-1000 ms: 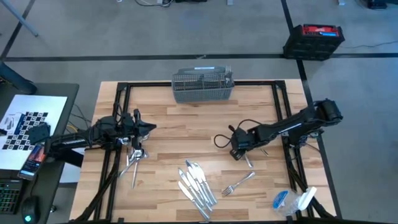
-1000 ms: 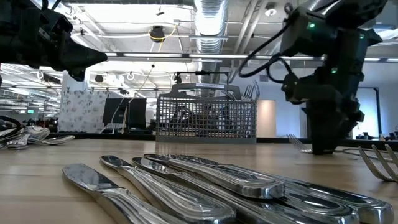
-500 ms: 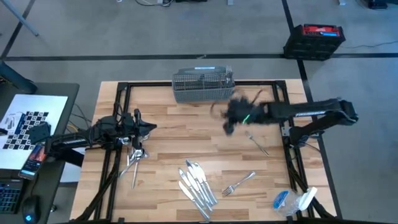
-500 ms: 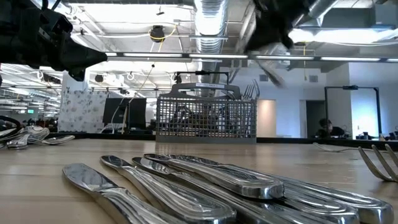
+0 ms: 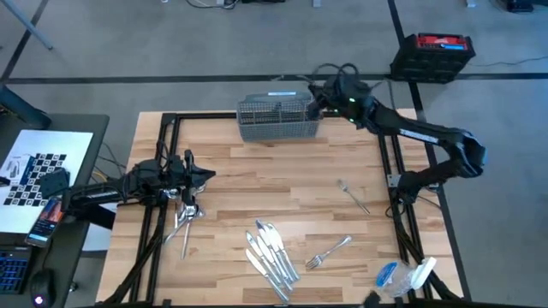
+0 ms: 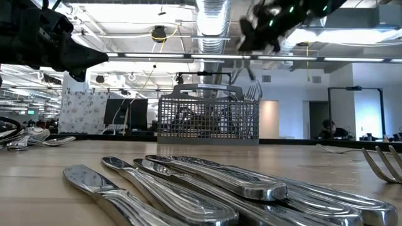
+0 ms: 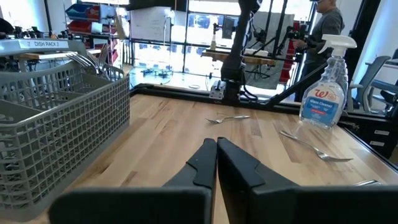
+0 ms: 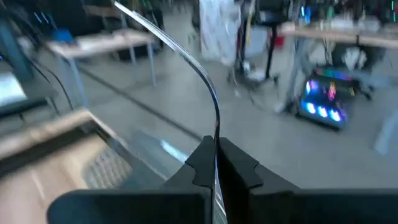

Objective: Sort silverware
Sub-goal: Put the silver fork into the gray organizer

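Observation:
The silverware lies in groups on the wooden table: several knives (image 5: 272,252) at the near middle, a fork (image 5: 330,251) beside them, another fork (image 5: 353,196) at the right, and spoons (image 5: 184,218) at the left. My right gripper (image 5: 318,92) hovers over the right end of the grey mesh basket (image 5: 278,118) at the far edge, shut on a slim silver utensil (image 8: 186,50). My left gripper (image 5: 205,177) hangs shut and empty above the spoons. My right gripper pinches the slim utensil's shaft (image 8: 216,127) between its two fingers. The shaft runs on past the fingertips and bends away in a curve. Which end is held and what kind of piece it is, I cannot tell. The utensil is lifted clear of table and basket.
A spray bottle (image 5: 402,276) lies at the near right corner. The table's black frame rails (image 5: 390,154) run along its sides. Bare wood spreads between the basket and the knives. A person (image 7: 326,25) stands in the room beyond.
My right gripper has risen from the table's middle right and swung fast to the far edge, above the basket's right end, carrying the slim utensil with it. The fork at the right now shows uncovered where the arm was.

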